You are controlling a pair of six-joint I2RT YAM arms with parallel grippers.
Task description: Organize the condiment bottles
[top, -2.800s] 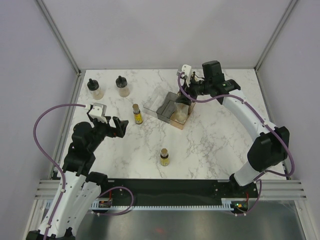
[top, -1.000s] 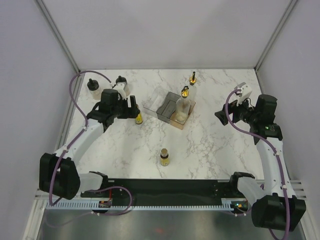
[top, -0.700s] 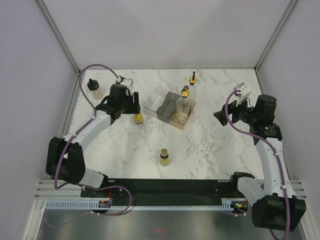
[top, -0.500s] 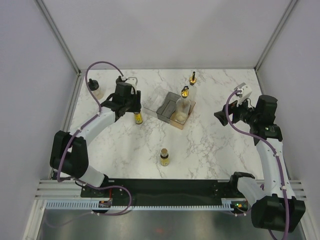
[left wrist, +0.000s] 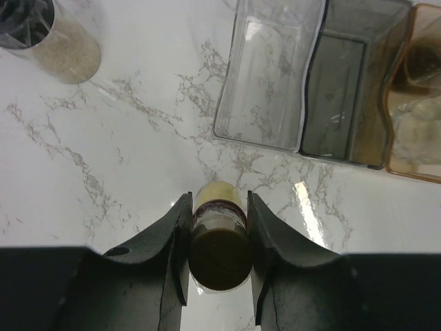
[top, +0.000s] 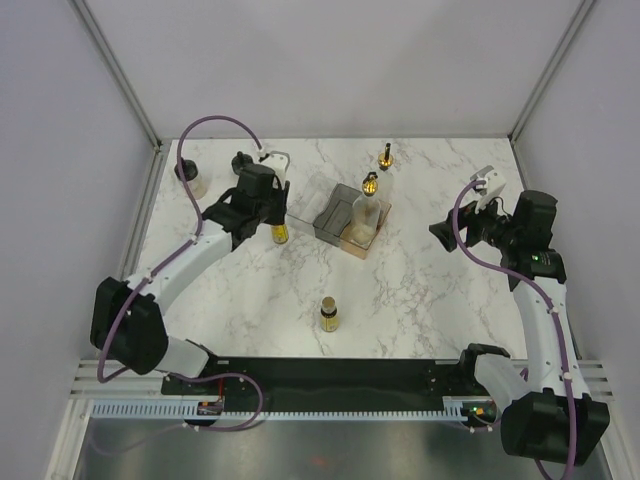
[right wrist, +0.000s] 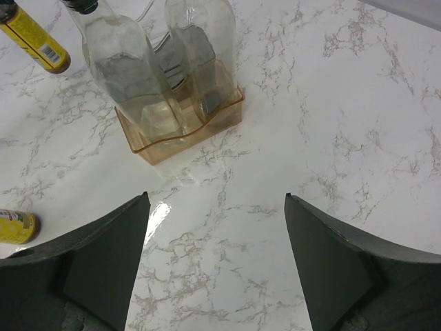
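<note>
My left gripper [top: 272, 216] [left wrist: 217, 201] is shut on a tiny amber yellow-labelled bottle [top: 279, 234] [left wrist: 219, 238] just left of the tray [top: 322, 207]. Its gold cap faces the wrist camera, with a finger pressed on each side. A second amber bottle [top: 329, 313] [right wrist: 14, 226] stands alone near the table's front. Two tall clear bottles stand in the tray's peach compartment [right wrist: 180, 132]. Both have gold pourer tops. Two squat black-capped bottles [top: 190, 177] [top: 242, 162] stand at the back left. My right gripper [top: 446, 236] [right wrist: 216, 200] hangs open over bare marble.
The tray's clear compartment [left wrist: 270, 76] and grey compartment [left wrist: 339, 103] hold nothing. A squat bottle [left wrist: 63, 49] lies left of my left fingers. Metal frame posts and grey walls bound the table. The marble stretches bare between tray and right gripper.
My left arm swung right to the amber bottle and closed on it. The right arm left the tray earlier and has since held still.
</note>
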